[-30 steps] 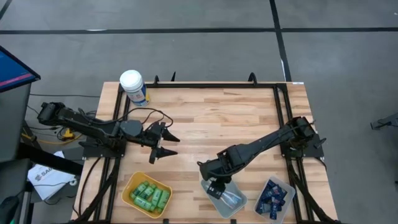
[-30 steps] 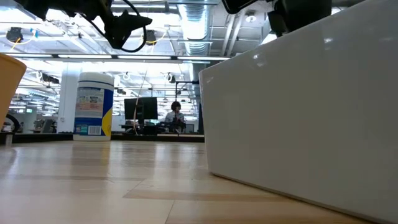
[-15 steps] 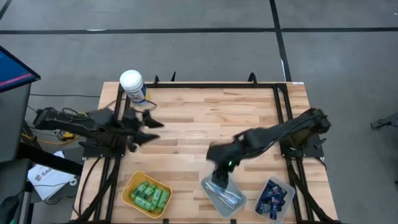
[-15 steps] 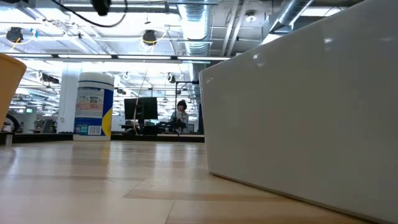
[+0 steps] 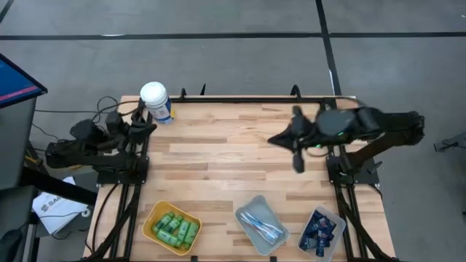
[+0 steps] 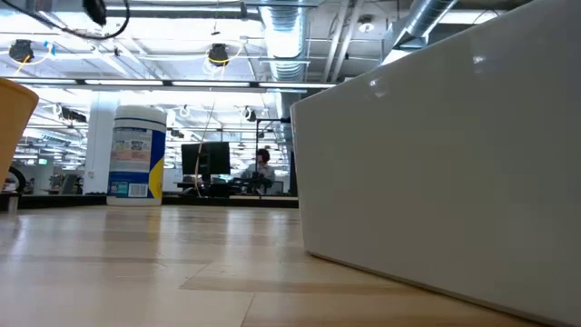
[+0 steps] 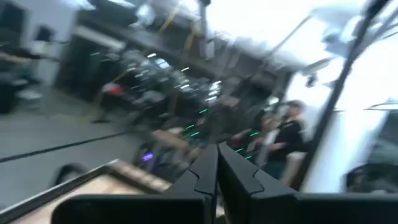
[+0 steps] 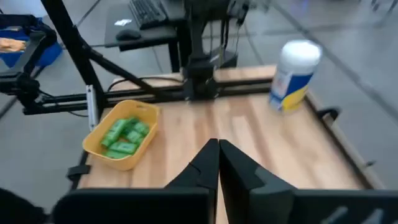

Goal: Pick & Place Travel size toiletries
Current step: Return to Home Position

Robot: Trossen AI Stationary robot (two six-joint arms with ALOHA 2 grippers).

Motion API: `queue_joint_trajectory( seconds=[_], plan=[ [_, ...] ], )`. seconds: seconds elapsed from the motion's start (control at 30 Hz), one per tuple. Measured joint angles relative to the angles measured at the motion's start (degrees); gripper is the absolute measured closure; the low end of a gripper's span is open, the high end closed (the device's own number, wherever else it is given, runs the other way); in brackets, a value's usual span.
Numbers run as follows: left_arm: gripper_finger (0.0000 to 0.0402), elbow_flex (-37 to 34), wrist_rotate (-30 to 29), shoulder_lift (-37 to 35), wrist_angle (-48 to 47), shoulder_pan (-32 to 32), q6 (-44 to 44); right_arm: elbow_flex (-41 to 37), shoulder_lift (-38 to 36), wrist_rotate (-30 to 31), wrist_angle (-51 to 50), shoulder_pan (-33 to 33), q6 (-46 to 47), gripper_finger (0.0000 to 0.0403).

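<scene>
The travel size toiletries lie sorted in three bins along the table's near edge. Green bottles fill a yellow bin (image 5: pixel 172 227) (image 8: pixel 123 138), blue and white sticks lie in a clear bin (image 5: pixel 261 224), and navy tubes fill a second clear bin (image 5: pixel 320 231). My left gripper (image 5: pixel 148 125) (image 7: pixel 217 163) is shut and empty, drawn back over the table's left edge beside the white-lidded canister (image 5: pixel 155 100). My right gripper (image 5: pixel 285 142) (image 8: pixel 219 155) is shut and empty, raised high over the table's far right part.
The canister (image 6: pixel 136 153) (image 8: pixel 295 73) stands at the far left corner. In the low view a bin's pale wall (image 6: pixel 436 154) fills the right side and the yellow bin's edge (image 6: pixel 13 118) shows at the left. A person sits far behind the table. Bare wood spans the middle.
My left gripper has pulled back from the table's left middle toward the left edge, risen, tipped upward and shut. My right gripper has risen from over the clear bin of sticks and swung toward the far right, rolling as it went. The bins and their contents stayed put.
</scene>
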Motion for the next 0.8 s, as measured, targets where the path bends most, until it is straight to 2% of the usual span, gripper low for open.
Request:
queue_joint_trajectory(
  seconds=[0.13, 0.27, 0.4, 0.63, 0.8],
  plan=[
    [0.04, -0.11, -4.85, -2.72, -8.02, 0.0, 0.48, -0.37, -3.78, 0.19, -1.12, -1.74, -5.66, 0.0402],
    [0.0401, -0.11, -5.54, -3.6, -8.42, -0.02, 0.74, -5.48, -8.52, 0.13, -0.4, -3.87, -7.02, 0.0402],
    [0.0401, -0.09, -3.41, -4.04, -8.48, -0.02, 0.96, -17.44, -15.8, -0.57, 8.46, -5.25, -6.81, 0.0402],
    [0.0401, -0.08, 3.14, -3.91, -8.57, -0.02, 4.06, -42.78, -31.42, -2.04, 33.31, -5.59, -4.73, 0.0403],
    [0.0401, -0.95, 3.21, -3.93, -8.18, -0.02, 6.54, -56.66, -40.19, -2.26, 45.04, -5.87, -1.61, 0.0403]
  ],
)
